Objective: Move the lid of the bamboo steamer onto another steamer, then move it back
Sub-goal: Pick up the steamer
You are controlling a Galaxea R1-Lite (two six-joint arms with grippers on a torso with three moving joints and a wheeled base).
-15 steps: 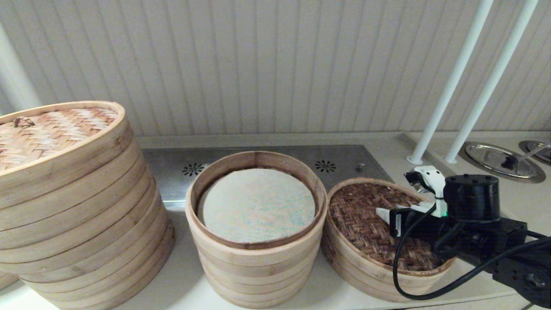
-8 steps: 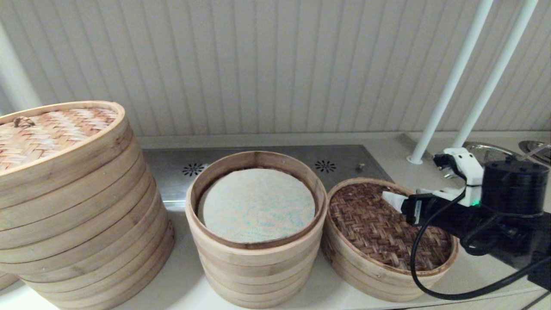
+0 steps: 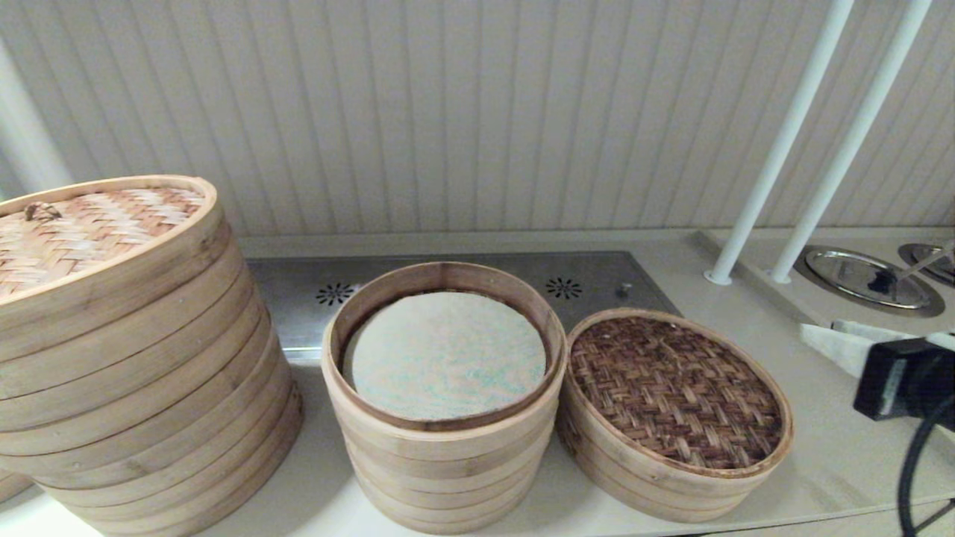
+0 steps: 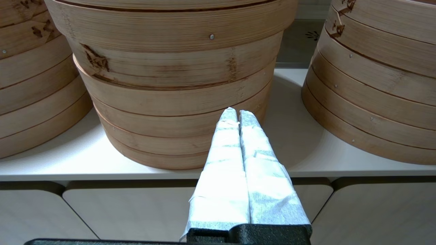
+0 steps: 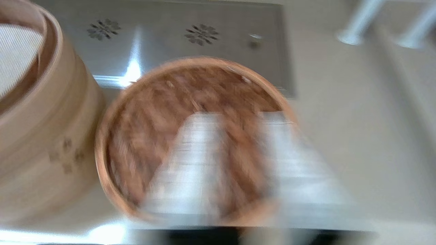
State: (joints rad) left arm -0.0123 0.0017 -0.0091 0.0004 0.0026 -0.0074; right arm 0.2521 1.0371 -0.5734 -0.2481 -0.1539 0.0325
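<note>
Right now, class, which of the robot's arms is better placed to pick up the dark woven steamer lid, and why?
Right. The right gripper is open beside the bamboo steamer lid on the counter's right. The left gripper is shut, low before the tall left steamer stack.

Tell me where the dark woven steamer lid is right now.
In the head view the bamboo steamer lid sits on a low steamer, right of the open stack with the whitish liner; the right gripper is off it.
</note>
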